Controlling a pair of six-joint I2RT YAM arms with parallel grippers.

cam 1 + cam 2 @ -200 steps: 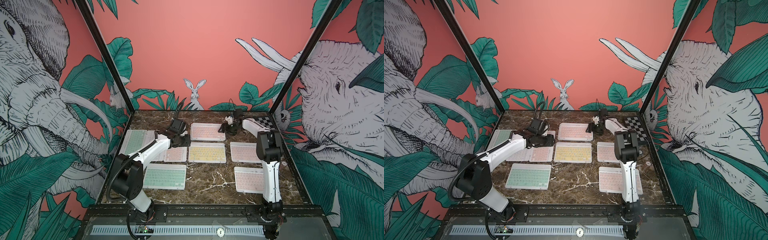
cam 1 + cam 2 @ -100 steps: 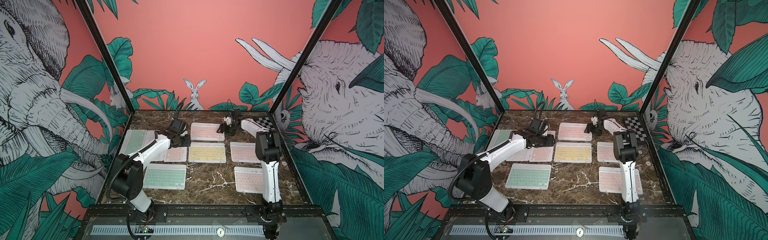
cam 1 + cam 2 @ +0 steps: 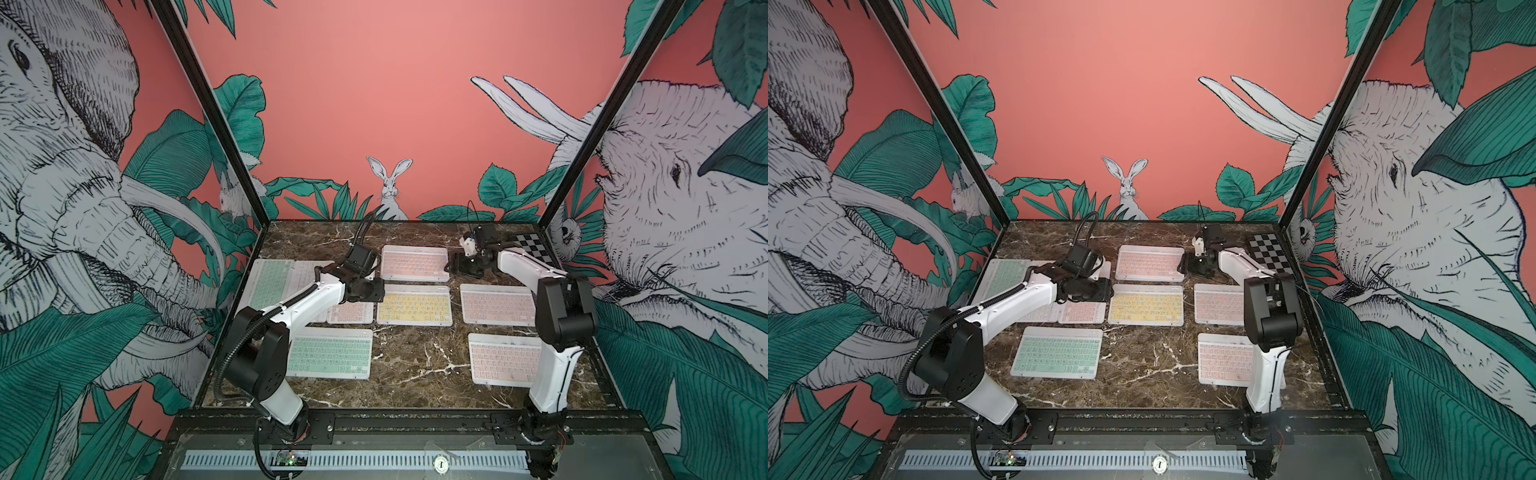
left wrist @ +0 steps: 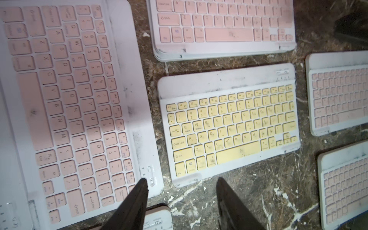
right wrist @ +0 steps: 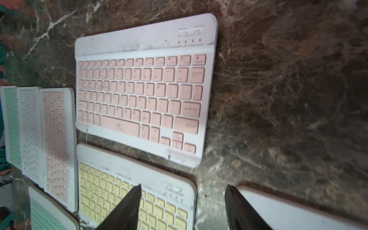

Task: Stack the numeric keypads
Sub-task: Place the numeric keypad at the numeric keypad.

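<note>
Several keyboards lie flat and apart on the marble table (image 3: 415, 386). A pink one (image 3: 415, 262) is at the back, a yellow one (image 3: 414, 305) in the middle, and two pink ones (image 3: 496, 305) (image 3: 505, 363) on the right. A mint one (image 3: 330, 357) is front left. Mint (image 3: 270, 278), white and pink (image 3: 351, 311) ones sit side by side on the left. My left gripper (image 3: 376, 289) (image 4: 181, 180) hovers open over the gap between that pink keyboard (image 4: 75, 99) and the yellow one (image 4: 229, 129). My right gripper (image 3: 455, 266) (image 5: 183, 186) hangs open beside the back pink keyboard (image 5: 143, 93), holding nothing.
A black-and-white checkered board (image 3: 532, 245) lies in the back right corner. Black frame posts and printed walls close in the table on three sides. A black rail (image 3: 415, 424) runs along the front edge, where both arm bases stand.
The right arm has drifted slightly to the right at the back. The left arm and all the keyboards stay where they were.
</note>
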